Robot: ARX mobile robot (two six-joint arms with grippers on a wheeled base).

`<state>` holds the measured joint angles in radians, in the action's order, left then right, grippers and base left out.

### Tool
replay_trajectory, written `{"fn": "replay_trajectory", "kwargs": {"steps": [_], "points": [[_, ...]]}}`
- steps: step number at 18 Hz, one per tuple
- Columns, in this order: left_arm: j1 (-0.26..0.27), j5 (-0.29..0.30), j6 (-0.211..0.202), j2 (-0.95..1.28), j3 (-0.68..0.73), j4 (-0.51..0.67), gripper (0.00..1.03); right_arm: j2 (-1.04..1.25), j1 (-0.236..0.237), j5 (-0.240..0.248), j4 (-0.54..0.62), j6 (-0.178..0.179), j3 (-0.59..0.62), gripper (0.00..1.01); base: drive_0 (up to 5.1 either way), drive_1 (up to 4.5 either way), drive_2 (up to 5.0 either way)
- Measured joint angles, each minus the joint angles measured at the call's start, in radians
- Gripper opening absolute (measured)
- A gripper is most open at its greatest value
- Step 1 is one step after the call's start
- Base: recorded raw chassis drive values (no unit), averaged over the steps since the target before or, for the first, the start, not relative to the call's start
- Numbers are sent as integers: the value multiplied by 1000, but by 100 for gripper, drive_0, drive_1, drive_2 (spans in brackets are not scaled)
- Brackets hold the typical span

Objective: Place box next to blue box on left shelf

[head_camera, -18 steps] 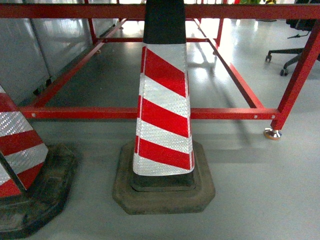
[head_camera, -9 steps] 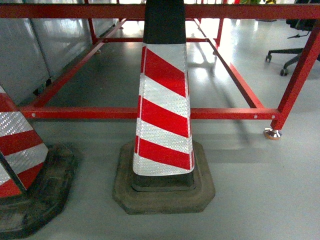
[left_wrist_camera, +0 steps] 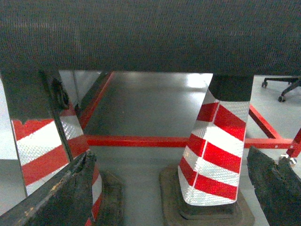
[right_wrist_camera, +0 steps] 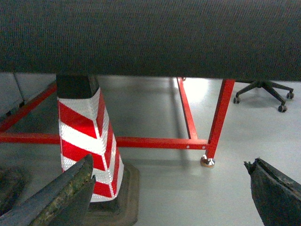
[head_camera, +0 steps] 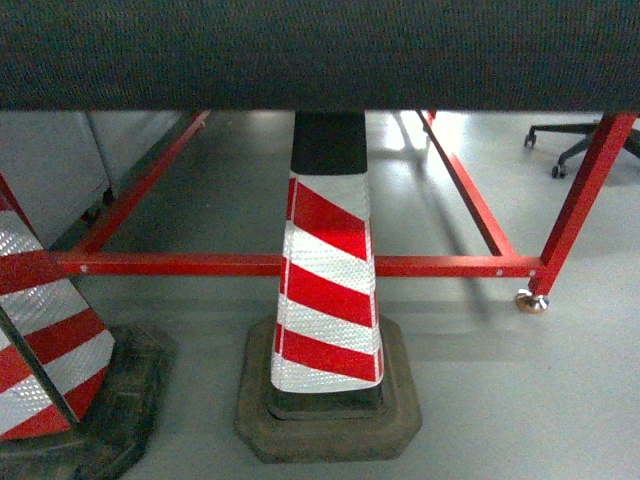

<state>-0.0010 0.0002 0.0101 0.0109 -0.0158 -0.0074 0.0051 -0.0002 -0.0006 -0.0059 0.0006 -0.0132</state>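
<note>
Grey glossy floor [head_camera: 520,400]. Red tubular frame [head_camera: 450,266] with chrome foot [head_camera: 530,300]. Two red-white striped cones [head_camera: 328,300] on black bases. Grey wall panels [head_camera: 50,170] left. Office chair [head_camera: 560,140] far right. Dark band [head_camera: 320,50] across top.

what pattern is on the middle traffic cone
Diagonal red and white reflective stripes on the cone, black at its top; clearest in head view.

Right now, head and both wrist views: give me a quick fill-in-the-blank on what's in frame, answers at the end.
1. The traffic cone carries white and ____ diagonal stripes.
2. Behind the cone runs a tubular frame painted ____.
3. In the right wrist view, the right gripper has its jaws ____, with nothing between them.
4. The wheeled base of an office ____ shows at far right.

Missing words: red; red; open; chair
</note>
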Motion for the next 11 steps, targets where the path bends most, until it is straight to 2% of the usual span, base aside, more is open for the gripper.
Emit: {"fn": "replay_trajectory", "kwargs": {"steps": [11], "points": [[0,0,0,0,0,1,98,0,0,0,0,3,0,98,0,0,0]]}}
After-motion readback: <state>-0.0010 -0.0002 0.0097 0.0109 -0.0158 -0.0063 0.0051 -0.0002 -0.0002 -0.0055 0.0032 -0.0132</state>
